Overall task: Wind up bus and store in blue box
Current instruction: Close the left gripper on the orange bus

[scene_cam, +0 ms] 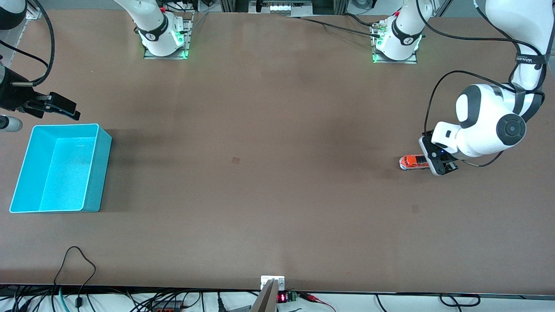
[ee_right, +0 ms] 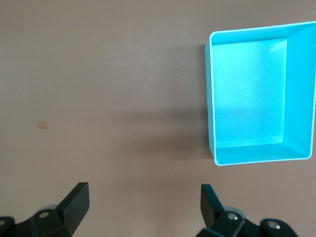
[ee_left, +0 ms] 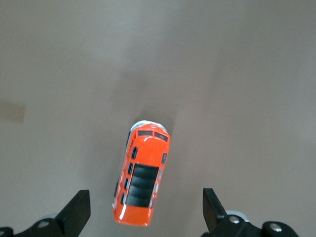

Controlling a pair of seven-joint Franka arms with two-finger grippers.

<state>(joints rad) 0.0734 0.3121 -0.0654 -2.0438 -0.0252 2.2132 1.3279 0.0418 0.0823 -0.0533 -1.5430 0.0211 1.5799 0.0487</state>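
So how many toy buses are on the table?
1. The bus sits on the table toward the left arm's end, right under the open left gripper. The blue box looks empty, so none hides there.

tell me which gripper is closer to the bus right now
Left. The left gripper hangs open right over the bus, a finger on either side of it. The right gripper waits open at the right arm's end of the table, beside the blue box.
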